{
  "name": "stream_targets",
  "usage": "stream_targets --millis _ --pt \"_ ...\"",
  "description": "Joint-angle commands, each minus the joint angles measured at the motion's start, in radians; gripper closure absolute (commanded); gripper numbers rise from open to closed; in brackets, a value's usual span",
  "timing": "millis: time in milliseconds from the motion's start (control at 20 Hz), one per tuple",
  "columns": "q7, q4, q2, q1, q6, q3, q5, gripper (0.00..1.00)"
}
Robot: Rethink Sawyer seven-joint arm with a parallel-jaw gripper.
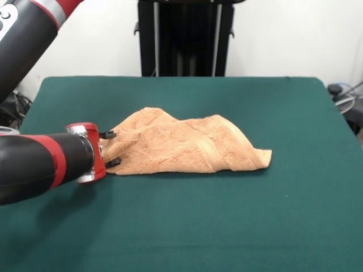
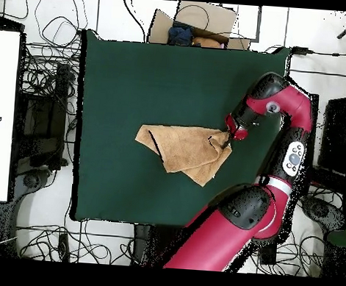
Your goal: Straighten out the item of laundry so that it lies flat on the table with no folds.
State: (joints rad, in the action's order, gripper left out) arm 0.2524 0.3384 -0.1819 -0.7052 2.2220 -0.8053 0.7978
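Observation:
The orange-tan towel (image 1: pixel 181 144) lies crumpled and folded over itself near the middle of the green table (image 1: pixel 227 221). In the front view its folds rise in a hump, with one corner pointing right. My gripper (image 1: pixel 110 149) comes in level from the left at the towel's left edge. Its two black fingertips (image 1: pixel 108 135) stand apart, one above the other, with the towel's edge between them. In the overhead view the towel (image 2: pixel 179 146) is a bunched, roughly triangular heap on the table (image 2: pixel 136 80), and the gripper (image 2: pixel 224 138) meets its right corner.
The black pedestal (image 1: pixel 184 37) stands behind the table's far edge. Cables (image 1: pixel 346 96) lie off the right side. In the overhead view a cardboard box (image 2: pixel 203 22) sits beyond the top edge, a white board (image 2: pixel 0 115) stands at the left, and cables ring the table.

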Motion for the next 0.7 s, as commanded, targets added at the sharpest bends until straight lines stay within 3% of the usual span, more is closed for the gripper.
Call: stream_targets --millis 50,250,450,700 --pt "-0.196 0.018 0.036 0.125 -0.343 -0.002 0.073 0.0" --pt "-0.314 0.063 0.069 0.154 -0.369 0.025 -0.002 0.0" --pt "-0.451 0.184 0.14 0.168 -0.442 0.096 -0.104 0.0" --pt "-0.511 0.31 0.231 0.189 -0.493 0.154 -0.165 0.0"
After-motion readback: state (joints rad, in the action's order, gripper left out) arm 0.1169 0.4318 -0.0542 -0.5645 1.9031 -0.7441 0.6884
